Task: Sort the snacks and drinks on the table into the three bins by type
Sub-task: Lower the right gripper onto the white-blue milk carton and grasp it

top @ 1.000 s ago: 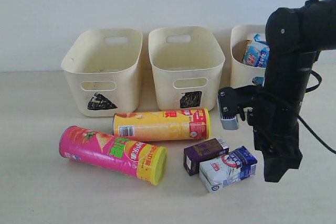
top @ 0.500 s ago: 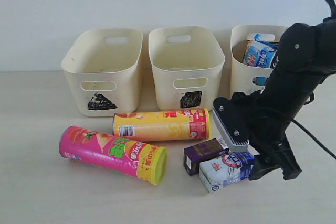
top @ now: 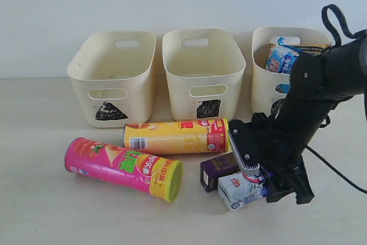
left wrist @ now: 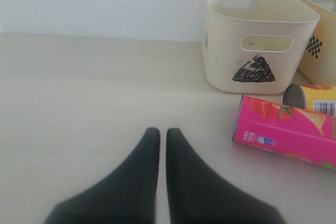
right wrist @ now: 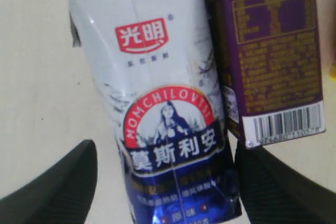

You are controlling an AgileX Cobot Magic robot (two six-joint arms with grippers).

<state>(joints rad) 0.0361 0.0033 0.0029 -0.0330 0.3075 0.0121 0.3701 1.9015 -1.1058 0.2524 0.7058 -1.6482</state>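
Now, right gripper [right wrist: 165, 192]: open wide; we see one finger on each side of the white and blue carton [top: 243, 189], with a gap on at least one side
Left gripper [left wrist: 161, 132]: fully closed, holding nothing; the table [left wrist: 63, 103] lies before it, with the triangle bin and both tubes off to the right
Purple carton [top: 217, 169]: lying flat, touching the white and blue carton
Yellow tube [top: 175, 136]: on its side, just before the square bin [top: 203, 67]
Pink tube [top: 123, 167]: on its side, near the triangle bin [top: 112, 73]
Third bin [top: 264, 84]: holds a blue packet [top: 280, 57]
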